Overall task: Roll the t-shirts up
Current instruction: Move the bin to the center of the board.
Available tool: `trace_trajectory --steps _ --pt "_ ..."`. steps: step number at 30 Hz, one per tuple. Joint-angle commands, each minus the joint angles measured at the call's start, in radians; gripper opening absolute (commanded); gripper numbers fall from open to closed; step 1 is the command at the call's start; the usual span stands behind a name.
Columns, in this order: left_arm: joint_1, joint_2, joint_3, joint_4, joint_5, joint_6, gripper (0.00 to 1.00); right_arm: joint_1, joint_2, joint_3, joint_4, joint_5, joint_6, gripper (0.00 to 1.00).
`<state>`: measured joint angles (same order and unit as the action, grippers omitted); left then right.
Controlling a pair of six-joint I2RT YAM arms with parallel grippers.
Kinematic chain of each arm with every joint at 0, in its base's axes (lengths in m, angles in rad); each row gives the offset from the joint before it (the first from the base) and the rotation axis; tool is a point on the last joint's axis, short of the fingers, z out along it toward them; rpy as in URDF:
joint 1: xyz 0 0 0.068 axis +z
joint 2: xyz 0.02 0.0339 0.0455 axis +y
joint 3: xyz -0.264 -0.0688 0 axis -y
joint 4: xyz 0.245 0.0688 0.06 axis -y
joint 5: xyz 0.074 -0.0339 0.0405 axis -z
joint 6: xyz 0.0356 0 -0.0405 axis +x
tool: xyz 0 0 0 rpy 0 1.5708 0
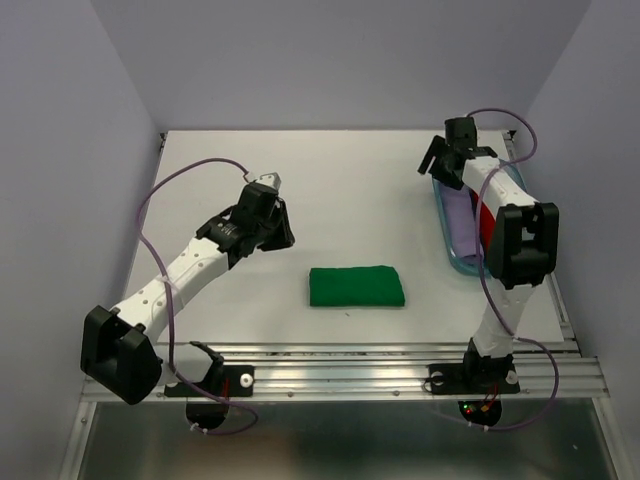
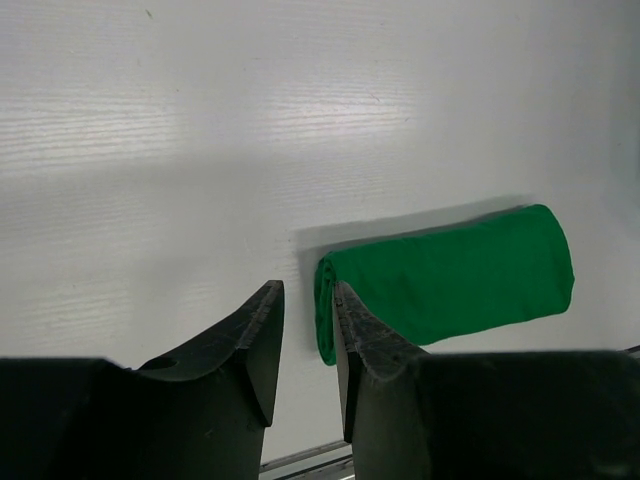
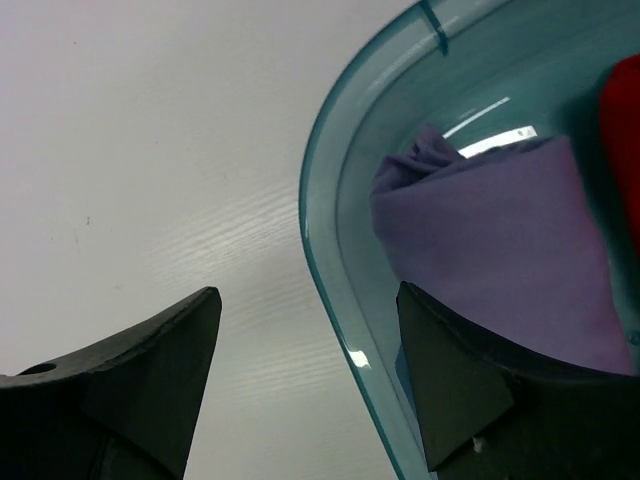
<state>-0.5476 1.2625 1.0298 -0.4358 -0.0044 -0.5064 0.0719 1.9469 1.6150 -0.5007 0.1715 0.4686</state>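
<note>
A bright green t-shirt (image 1: pixel 357 287) lies folded into a flat rectangle on the white table, near the front centre. My left gripper (image 1: pixel 278 232) hangs to its upper left, apart from it. In the left wrist view the left gripper (image 2: pixel 306 288) stands open by a narrow gap with the left end of the green t-shirt showing between the fingers, and the rest of it lies beyond the right finger. My right gripper (image 1: pixel 440 160) is open at the far end of a teal bin (image 1: pixel 462 262). The right gripper (image 3: pixel 308 290) straddles the bin's rim (image 3: pixel 330 260). A lilac t-shirt (image 3: pixel 500 250) and a red t-shirt (image 3: pixel 622 120) lie inside.
The bin stands along the table's right side, partly hidden by the right arm. A metal rail (image 1: pixel 340 365) runs along the near edge, carrying both arm bases. Grey walls close in the table at the back and on both sides.
</note>
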Motion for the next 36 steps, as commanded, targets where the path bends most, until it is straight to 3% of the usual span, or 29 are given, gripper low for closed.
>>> trace_trajectory --steps 1,6,12,24,36 --pt "0.006 -0.051 -0.033 0.017 -0.002 0.002 0.37 0.003 0.064 0.12 0.034 -0.067 -0.036 0.77" --pt "0.009 -0.067 -0.056 0.012 -0.002 0.0 0.37 0.003 0.141 0.197 0.017 -0.164 -0.041 0.75" --pt "0.021 -0.066 -0.077 0.028 -0.009 -0.006 0.37 0.061 0.135 0.174 0.031 -0.315 -0.071 0.75" --pt "0.097 -0.069 -0.115 0.042 0.0 -0.034 0.38 0.347 0.081 0.114 0.008 -0.299 -0.105 0.75" --pt "0.144 -0.08 -0.151 0.071 0.086 -0.041 0.41 0.39 -0.048 -0.01 -0.114 -0.398 -0.211 0.76"
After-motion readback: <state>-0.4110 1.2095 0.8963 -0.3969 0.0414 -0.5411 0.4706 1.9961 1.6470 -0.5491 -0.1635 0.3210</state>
